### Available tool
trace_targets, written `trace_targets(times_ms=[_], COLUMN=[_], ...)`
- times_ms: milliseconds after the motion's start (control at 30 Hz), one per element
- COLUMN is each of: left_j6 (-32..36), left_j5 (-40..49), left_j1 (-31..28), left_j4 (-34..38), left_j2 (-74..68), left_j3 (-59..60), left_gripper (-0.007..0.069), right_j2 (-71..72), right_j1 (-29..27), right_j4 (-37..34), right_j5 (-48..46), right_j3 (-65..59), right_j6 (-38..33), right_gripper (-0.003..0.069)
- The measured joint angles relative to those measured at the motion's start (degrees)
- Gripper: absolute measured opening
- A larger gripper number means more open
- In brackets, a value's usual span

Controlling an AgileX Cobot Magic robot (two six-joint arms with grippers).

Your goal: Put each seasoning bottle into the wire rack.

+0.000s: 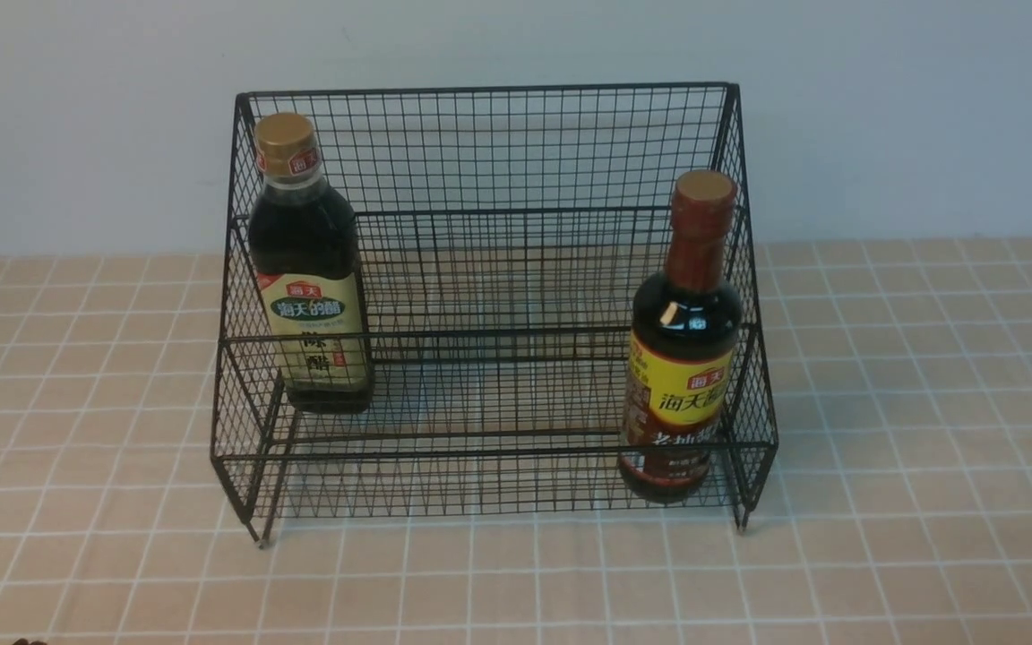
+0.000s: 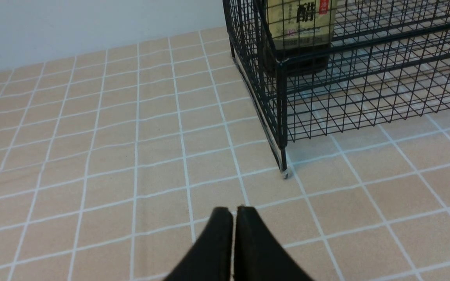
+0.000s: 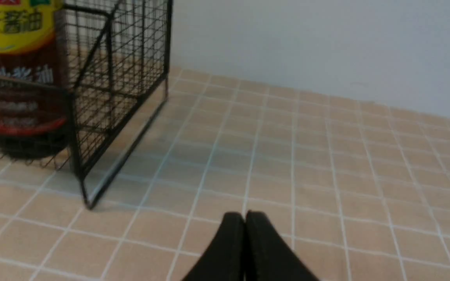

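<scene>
Pale blue-grey wall point(image 1: 910, 107) runs bare behind the desk point(image 1: 928, 403), which is covered in a beige cloth printed with small squares and white grid lines. Light falls evenly; the cloth lies flat, with soft shadow under the rack point(image 1: 516, 152).

Both bottles stand upright inside the rack. The square bottle point(image 1: 308, 269), gold-capped with a beige-green label, sits on the upper tier at the rack's left end. The round bottle point(image 1: 683, 358), with its reddish-brown neck and yellow label, stands on the lower tier in the right front corner, close to the side mesh.

Left fingers point(image 2: 234, 212) are clenched together, tips touching, holding nothing, over bare cloth. Ahead of them and off to one side stands the rack's front left leg, with the square bottle's base behind the mesh beyond it.

Right fingers point(image 3: 245, 218) are likewise pressed shut and empty above the cloth. The rack's right front corner lies ahead and to the side of them, well apart, the round bottle just inside it.
</scene>
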State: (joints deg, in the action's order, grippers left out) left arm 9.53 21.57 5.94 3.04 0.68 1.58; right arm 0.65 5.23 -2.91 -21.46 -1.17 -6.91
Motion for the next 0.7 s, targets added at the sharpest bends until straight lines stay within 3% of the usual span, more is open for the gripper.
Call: trace_targets(times_ms=[700], left_j6=[0.00], left_j5=[0.00], left_j1=[0.00], left_j4=[0.02], left_j2=[0.00], left_j3=[0.00], left_gripper=[-0.0007], right_j2=[0.00], right_j1=[-1.29], right_j4=[-0.05], right_j5=[-0.25], right_j3=[0.00], right_j6=[1.34], right_gripper=[-0.0014])
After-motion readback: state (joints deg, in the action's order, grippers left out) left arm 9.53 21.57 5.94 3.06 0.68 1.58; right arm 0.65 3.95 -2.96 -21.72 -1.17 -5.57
